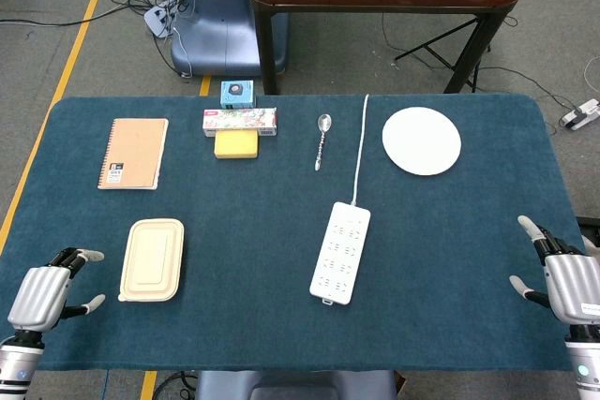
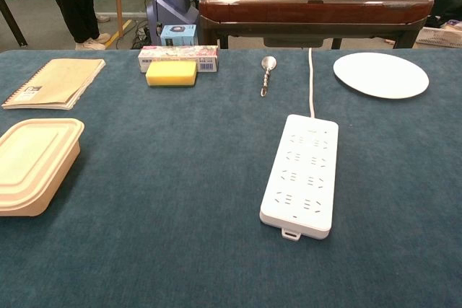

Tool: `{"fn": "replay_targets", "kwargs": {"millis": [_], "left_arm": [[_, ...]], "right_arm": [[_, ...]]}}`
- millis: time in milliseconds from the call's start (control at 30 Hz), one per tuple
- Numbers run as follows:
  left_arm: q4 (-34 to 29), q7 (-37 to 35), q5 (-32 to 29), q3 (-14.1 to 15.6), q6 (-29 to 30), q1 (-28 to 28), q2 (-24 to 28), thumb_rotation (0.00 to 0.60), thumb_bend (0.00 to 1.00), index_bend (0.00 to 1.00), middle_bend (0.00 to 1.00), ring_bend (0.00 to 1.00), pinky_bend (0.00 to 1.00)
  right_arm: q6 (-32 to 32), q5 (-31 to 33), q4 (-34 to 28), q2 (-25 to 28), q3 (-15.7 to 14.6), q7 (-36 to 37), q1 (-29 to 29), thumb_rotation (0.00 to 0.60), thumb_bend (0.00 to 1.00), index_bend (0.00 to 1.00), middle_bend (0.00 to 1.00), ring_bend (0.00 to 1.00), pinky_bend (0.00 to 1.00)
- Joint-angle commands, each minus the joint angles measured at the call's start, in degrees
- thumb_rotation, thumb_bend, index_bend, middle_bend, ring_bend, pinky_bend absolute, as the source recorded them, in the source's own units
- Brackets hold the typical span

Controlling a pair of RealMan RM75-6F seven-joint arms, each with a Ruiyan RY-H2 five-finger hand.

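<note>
Both hands hold nothing, fingers apart, at the near table corners. The left hand (image 1: 42, 295) is just beside the lunch box (image 1: 152, 259), whose long axis runs away from the robot; the right hand (image 1: 565, 283) is well apart from the power strip (image 1: 341, 252)

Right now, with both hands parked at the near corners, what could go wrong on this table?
1. The power strip cord runs between spoon and plate; a reach there could snag it.
2. The lidded container lies close to the left robot hand, and could get bumped.
</note>
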Motion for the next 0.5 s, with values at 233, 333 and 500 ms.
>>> {"fn": "replay_targets", "kwargs": {"millis": [233,333,500], "left_arm": [[0.2,-0.2,-0.5,0.1,0.5,0.6,0.3,0.6,0.13,0.39,0.36,0.26,0.55],[0.1,-0.6,-0.6,0.1,0.7,0.8,0.4,0.6,0.13,0.39,0.36,0.26,0.55],[-0.1,-1.0,-0.4,0.0,0.9,0.8,0.7,0.6,0.13,0.39,0.36,0.26,0.55]], "right_arm": [[-5.3,0.3,-0.6,-0.4,1.0,-2.2,2.8,0.6,0.0,0.12,0.27,0.37,0.53],[-7.7,0.2,-0.6,-1.1,2.0,-3.2,4.9,0.6,0.01,0.12,0.33,0.43,0.59],[-15.2,1.6,-3.6,-0.3,4.6,-8.3,10.9,0.6,0.12,0.12,0.58,0.73,0.81]]}}
